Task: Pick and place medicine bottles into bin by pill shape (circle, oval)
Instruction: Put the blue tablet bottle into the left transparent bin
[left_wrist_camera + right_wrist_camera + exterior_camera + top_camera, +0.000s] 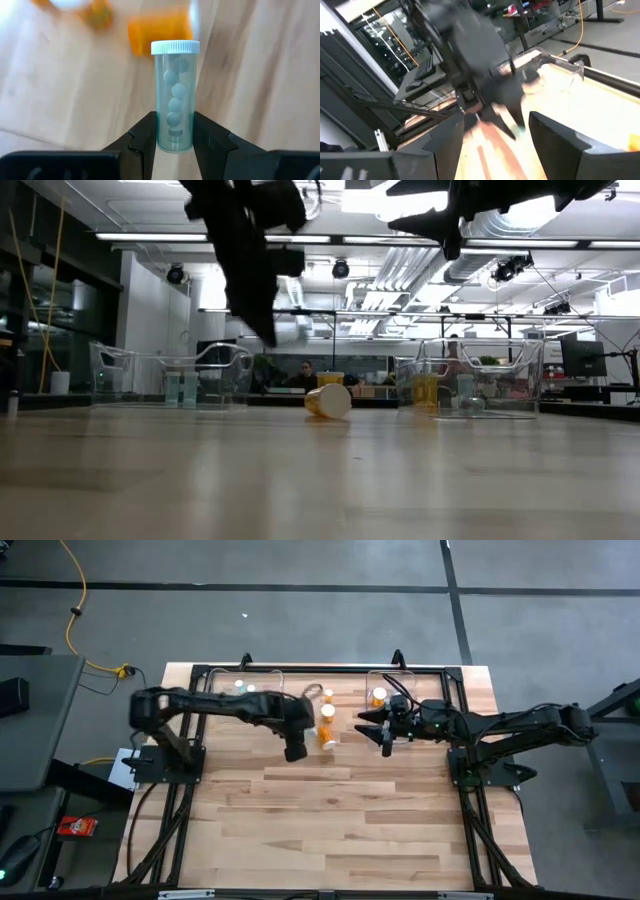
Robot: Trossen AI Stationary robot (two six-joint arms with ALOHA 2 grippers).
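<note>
Two fingers of my left gripper [174, 145] pinch the clear medicine bottle [174, 95] low on its stiff, light, slick body, above the table [340, 820] near the orange bottle [327, 737], while my right gripper [387, 736] waits spread.

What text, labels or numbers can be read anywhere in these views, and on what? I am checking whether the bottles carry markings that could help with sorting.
None can be read.
The clear bottle held by the left gripper: no label on its visible side, white cap plain.
The orange bottles on the table: too small and blurred to tell any marking.
The red object on the floor beside the table: any print is too small to read.
</note>
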